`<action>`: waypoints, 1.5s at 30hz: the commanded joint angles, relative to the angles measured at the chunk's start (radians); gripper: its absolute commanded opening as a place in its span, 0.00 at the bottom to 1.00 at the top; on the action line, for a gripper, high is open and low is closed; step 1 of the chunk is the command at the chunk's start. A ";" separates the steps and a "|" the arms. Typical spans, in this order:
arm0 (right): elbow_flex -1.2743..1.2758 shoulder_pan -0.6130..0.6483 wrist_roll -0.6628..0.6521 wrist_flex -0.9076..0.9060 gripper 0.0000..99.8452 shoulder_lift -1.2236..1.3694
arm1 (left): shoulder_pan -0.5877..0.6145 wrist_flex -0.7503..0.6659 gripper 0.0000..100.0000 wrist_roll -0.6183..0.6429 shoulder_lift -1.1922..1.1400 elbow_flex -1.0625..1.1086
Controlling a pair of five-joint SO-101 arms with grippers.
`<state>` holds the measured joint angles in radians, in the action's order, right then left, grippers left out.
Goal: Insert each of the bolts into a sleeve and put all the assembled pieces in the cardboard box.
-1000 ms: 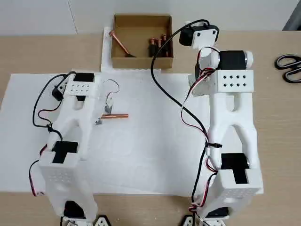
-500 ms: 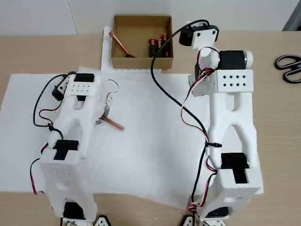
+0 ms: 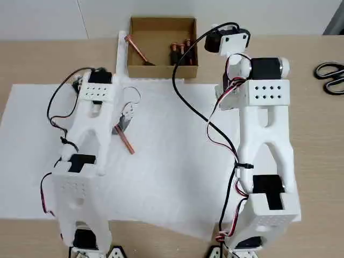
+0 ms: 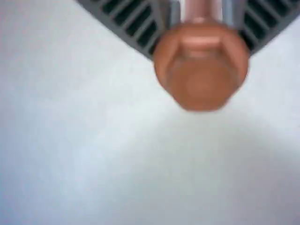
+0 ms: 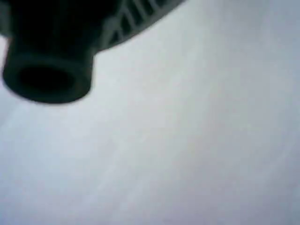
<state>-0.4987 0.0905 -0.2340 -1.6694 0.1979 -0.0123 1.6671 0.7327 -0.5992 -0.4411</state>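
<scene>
— So, where's the bolt [image 3: 127, 141]?
— Pinched in the left gripper [image 3: 121, 127], slanting over the white foam sheet [image 3: 172, 177], left of centre.
— And the right gripper [image 5: 56, 28]?
— Clamped on a black sleeve [image 5: 47, 77], just above the foam.

A white foam sheet [image 3: 172, 177] lies under the left gripper [image 3: 121, 127] and spreads to every side of it over a light wooden table [image 3: 317, 140]. Past the table's far edge, beyond the gripper, runs a pale seamed surface [image 3: 54, 19]. Scissors [image 3: 317, 70] rest on bare wood well off to its right, under soft, even light.
</scene>
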 commanded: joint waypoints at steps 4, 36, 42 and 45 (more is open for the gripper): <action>-0.012 0.007 0.009 -0.002 0.00 -0.070 | -0.009 0.086 0.05 -0.169 0.041 -0.153; -0.005 0.004 0.012 -0.004 0.00 -0.255 | -0.020 0.057 0.07 -0.025 -0.103 -0.058; -0.005 0.004 0.012 -0.004 0.00 -0.255 | -0.020 0.057 0.08 -0.025 -0.103 -0.058; -0.005 0.004 0.012 -0.005 0.00 -0.255 | -0.018 0.055 0.08 -0.025 -0.109 -0.056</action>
<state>-0.4987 0.0921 -0.2340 -1.6694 -0.0092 -0.0322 1.7223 0.6989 -0.7158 -0.4918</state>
